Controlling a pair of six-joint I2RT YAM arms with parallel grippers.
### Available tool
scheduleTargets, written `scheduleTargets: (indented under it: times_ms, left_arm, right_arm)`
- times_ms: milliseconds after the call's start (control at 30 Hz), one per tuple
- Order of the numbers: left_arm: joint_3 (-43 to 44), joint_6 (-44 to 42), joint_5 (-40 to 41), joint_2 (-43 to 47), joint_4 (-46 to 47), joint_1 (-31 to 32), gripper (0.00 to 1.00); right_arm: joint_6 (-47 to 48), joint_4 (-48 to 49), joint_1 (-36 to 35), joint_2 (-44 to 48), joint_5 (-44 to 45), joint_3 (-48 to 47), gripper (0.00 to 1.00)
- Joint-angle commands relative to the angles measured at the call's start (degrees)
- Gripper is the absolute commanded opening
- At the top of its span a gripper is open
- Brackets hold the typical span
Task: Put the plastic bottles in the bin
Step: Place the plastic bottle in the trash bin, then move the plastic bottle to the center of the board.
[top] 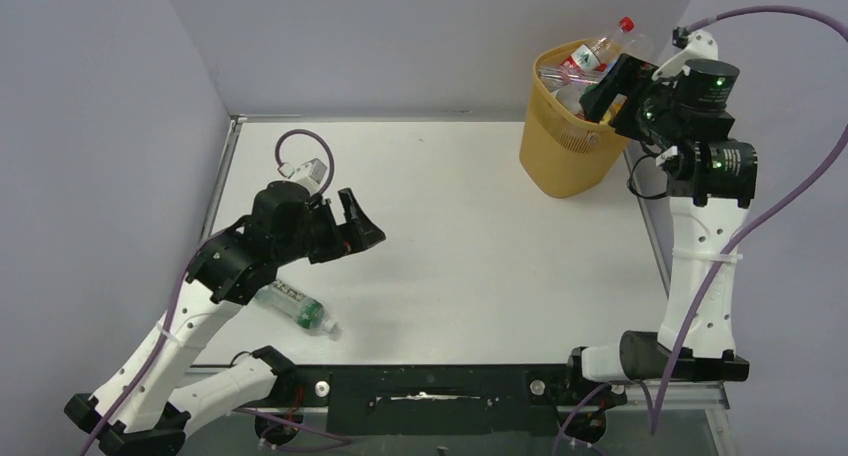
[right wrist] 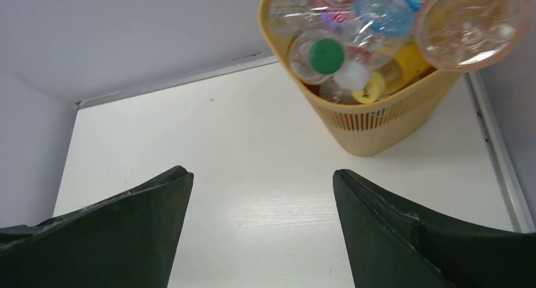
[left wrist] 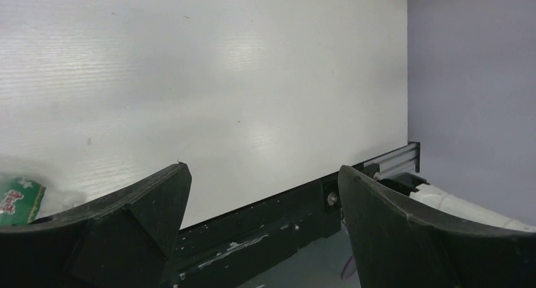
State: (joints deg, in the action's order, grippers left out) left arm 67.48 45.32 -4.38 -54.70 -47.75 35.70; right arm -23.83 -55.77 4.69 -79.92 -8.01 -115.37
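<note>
The yellow-orange bin point(top: 560, 154) stands at the table's far right, heaped with several plastic bottles point(right wrist: 344, 54). One clear bottle with a red label and red cap point(top: 603, 48) pokes up above the rim; another bottle's round base point(right wrist: 471, 24) faces the right wrist camera. My right gripper point(top: 606, 91) hangs open at the bin's right rim, nothing between its fingers point(right wrist: 262, 177). Another bottle with a green label point(top: 296, 309) lies on the table at the near left, and shows at the left edge of the left wrist view point(left wrist: 16, 201). My left gripper point(top: 362, 221) is open and empty just above and right of it point(left wrist: 262, 174).
The table's raised metal frame point(top: 655, 246) runs close beside the bin point(right wrist: 373, 129) on the right. Grey walls close in the back and both sides. The black base rail point(left wrist: 265, 228) lies along the near edge, below my left gripper's fingers.
</note>
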Motion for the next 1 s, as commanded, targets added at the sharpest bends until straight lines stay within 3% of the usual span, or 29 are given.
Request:
scheduleTargets:
  times_ms: [0,167,400,733,967]
  left_arm:
    - [4.3,7.2,10.0,3.4,-8.4,0.3,0.88]
    - [2.7,20.2,20.0,3.2,-19.6,0.2,0.88]
    - [-0.3,38.5,26.4,-3.8,-35.4,0.2,0.88]
    - [-10.6,53.6,24.7,-4.0,-33.8,-0.4,0.88]
    - [-16.1,57.1,21.2,-10.7,-28.1,-1.2,0.88]
  right_arm:
    - [1.2,-0.4,-6.4,2.4,-1.1,3.5,0.84]
    - [-0.2,1.3,-16.8,5.3,0.4,8.2,0.84]
    - [-2.3,2.9,-28.9,10.1,4.7,16.9,0.84]
    - [-2.8,3.5,-31.7,18.3,4.3,26.9,0.84]
    - [-3.0,5.1,-31.7,22.4,2.9,32.5,0.85]
